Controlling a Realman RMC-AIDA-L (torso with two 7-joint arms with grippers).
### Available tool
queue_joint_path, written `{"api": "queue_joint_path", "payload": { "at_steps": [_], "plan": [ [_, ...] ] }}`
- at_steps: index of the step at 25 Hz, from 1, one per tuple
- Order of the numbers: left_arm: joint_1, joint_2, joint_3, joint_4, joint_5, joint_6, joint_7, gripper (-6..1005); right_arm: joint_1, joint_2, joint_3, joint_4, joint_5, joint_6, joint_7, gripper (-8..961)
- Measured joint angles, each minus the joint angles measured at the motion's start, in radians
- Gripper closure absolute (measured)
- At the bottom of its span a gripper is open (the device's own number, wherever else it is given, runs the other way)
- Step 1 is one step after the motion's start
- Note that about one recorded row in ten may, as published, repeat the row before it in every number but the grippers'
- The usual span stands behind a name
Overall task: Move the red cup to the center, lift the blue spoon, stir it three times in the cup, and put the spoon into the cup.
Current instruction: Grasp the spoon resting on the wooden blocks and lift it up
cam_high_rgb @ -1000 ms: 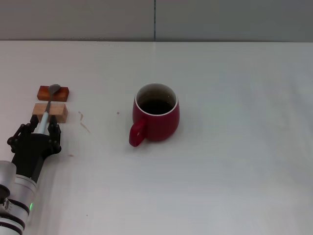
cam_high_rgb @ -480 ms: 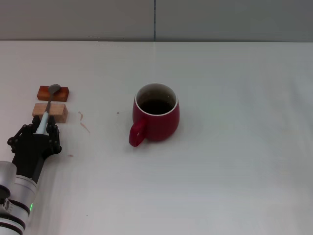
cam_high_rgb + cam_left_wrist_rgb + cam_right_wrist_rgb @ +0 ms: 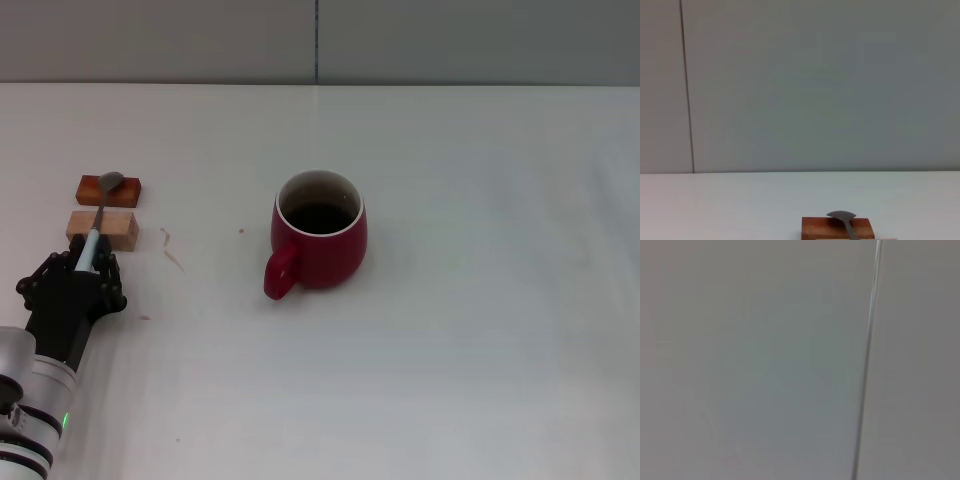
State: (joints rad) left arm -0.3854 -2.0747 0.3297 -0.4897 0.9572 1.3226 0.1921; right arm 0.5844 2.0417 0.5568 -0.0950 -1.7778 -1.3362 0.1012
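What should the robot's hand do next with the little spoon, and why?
Probably lift. The left gripper sits at the handle end of the blue spoon, which lies across two wooden blocks, while the red cup already stands mid-table.

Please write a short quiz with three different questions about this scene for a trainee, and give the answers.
1. True or false: the blue spoon already stands in the red cup.
2. Which gripper is at the spoon's handle? A. left B. right
3. Fill in: the spoon's bowl rests on the ____ block.

Key: 1 false, it lies across the red block and the tan block. 2 A, the left gripper. 3 red.
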Motion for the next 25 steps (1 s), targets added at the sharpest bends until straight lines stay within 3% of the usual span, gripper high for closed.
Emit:
{"api": "queue_joint_path", "payload": {
  "at_steps": [25],
  "plan": [
    [-0.001,-0.002,-0.011,-0.003,0.000,-0.005,0.001,806,-0.008,0.002,0.000,0.000,-0.003,-0.024,0.000,191]
  ]
}}
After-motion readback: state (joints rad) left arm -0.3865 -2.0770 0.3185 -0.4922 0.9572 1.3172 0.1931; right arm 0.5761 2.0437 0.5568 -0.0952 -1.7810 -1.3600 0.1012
